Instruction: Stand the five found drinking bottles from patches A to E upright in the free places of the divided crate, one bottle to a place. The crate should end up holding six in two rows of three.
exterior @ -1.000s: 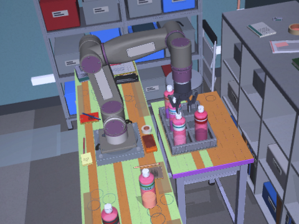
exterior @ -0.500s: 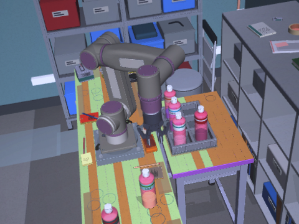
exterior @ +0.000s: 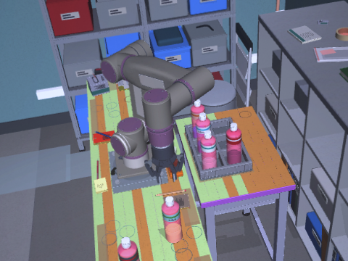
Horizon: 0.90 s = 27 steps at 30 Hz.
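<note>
A pink drinking bottle [exterior: 172, 219] with a white cap stands upright on the long green bench, in front of the arm's base. Another pink bottle [exterior: 127, 249] stands at the bench's near end, cut off by the frame edge. The grey divided crate [exterior: 218, 146] on the side table holds several upright pink bottles: three in its left row [exterior: 208, 149] and one in the right row [exterior: 233, 142]. My gripper [exterior: 166, 173] points down just above the bench, between the arm's base and the crate table, behind the nearer bottle. It is open and holds nothing.
The side table's edge [exterior: 188, 159] lies just right of the gripper. A pencil [exterior: 170, 193] and a small dark mat [exterior: 182, 201] lie on the bench below it. A yellow note [exterior: 100, 185] and a red object [exterior: 102, 137] lie left of the base. Shelving stands behind.
</note>
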Available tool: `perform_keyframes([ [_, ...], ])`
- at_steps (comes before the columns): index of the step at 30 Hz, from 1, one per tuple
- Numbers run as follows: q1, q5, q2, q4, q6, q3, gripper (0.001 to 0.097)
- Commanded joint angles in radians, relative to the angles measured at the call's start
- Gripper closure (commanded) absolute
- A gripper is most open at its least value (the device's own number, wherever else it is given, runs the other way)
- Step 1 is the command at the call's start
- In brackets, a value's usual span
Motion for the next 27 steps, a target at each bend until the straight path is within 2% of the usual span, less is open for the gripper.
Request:
perform_keyframes([
  [1, 0.002, 0.0, -0.002, 0.0, 0.0, 0.001, 0.0481],
  [6, 0.0, 0.023, -0.004, 0.0, 0.001, -0.026, 0.0481],
  [12, -0.001, 0.142, -0.009, 0.0, 0.002, -0.151, 0.0481],
  [15, -0.002, 0.181, -0.007, 0.0, 0.002, -0.187, 0.0481],
  [27, -0.002, 0.205, -0.005, 0.001, 0.002, -0.208, 0.0481],
])
